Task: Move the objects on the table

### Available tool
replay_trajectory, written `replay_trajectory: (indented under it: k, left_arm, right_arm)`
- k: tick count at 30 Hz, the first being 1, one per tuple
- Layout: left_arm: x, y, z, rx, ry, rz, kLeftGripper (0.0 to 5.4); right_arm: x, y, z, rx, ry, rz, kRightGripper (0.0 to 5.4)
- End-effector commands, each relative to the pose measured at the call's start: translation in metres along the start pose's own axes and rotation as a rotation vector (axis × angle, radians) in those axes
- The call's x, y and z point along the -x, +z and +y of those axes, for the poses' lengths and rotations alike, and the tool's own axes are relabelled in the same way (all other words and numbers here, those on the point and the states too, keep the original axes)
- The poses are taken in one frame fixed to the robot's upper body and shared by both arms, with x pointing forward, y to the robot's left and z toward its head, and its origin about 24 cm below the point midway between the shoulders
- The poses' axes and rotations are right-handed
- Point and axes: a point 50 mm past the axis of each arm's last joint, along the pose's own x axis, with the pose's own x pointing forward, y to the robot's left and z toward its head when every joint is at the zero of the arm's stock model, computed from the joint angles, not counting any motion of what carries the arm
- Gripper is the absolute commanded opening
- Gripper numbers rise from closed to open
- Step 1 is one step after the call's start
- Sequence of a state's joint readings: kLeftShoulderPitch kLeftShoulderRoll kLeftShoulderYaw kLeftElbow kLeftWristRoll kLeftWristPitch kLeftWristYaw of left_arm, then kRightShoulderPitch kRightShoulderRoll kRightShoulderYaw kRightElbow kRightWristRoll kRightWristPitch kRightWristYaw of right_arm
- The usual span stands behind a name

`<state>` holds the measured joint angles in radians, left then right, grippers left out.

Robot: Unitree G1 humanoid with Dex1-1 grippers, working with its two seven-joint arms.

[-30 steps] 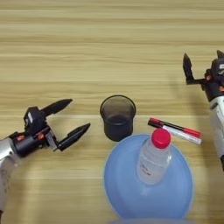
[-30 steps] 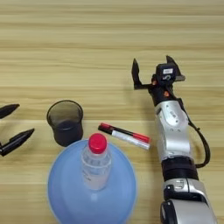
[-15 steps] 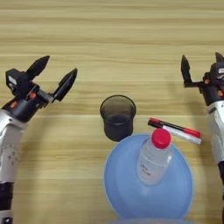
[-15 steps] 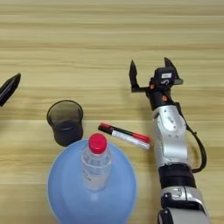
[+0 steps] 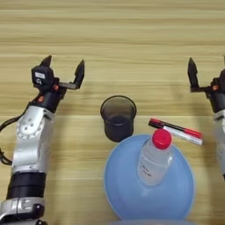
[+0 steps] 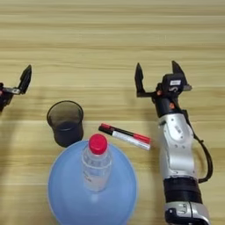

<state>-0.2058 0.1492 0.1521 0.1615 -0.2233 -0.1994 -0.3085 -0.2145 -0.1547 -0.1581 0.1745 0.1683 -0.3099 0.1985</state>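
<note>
Both hands hovered over the table with their fingers spread wide and nothing between them: the left hand left of the things, the right hand right of them, each forearm running down toward the near edge. Neither touched anything. Largest among the things was the light-blue round plate, lying at the near middle. On it stood the small clear bottle with its red cap, upright, a little right of the plate's centre. Just beyond the plate's far-left rim stood the dark translucent cup, upright and open-mouthed, its base touching or slightly overlapping the rim as seen from above. The white marker lay flat on the wood beside the plate's far-right rim, black end toward the cup, white end toward the right arm.
</note>
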Motion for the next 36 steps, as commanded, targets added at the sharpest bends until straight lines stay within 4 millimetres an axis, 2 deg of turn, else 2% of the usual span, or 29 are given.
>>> replay_trajectory:
  k: [1, 6, 11, 15, 20, 26, 30, 36]
  left_arm:
    - [0.008, -0.013, -0.003, -0.022, 0.038, 0.041, 5.35]
    - [0.014, -0.023, -0.003, -0.015, 0.088, 0.063, 5.35]
    - [0.018, -0.027, -0.005, -0.016, 0.109, 0.067, 5.35]
    - [0.018, -0.026, -0.002, -0.026, 0.122, 0.058, 5.35]
    - [0.018, -0.024, 0.002, -0.038, 0.15, 0.035, 5.35]
    - [0.017, -0.025, 0.006, -0.042, 0.167, 0.033, 5.35]
    - [0.016, -0.026, 0.006, -0.044, 0.162, 0.032, 5.35]
    - [0.015, -0.026, 0.007, -0.049, 0.157, 0.03, 5.35]
  right_arm:
    - [0.004, 0.008, -0.01, 0.03, 0.033, 0.004, 5.4]
    - [0.007, 0.02, -0.017, 0.031, 0.15, 0.005, 5.4]
    - [0.01, 0.029, -0.023, 0.052, 0.374, 0.059, 5.4]
    - [0.005, 0.032, -0.033, 0.034, 0.53, 0.128, 5.4]
    - [0.006, 0.026, -0.036, 0.015, 0.708, 0.236, 5.4]
    - [0.017, 0.014, -0.036, 0.044, 0.871, 0.368, 5.4]
    - [0.034, 0.007, -0.033, 0.068, 0.988, 0.459, 5.4]
    - [0.058, -0.004, -0.039, 0.101, 1.053, 0.567, 5.4]
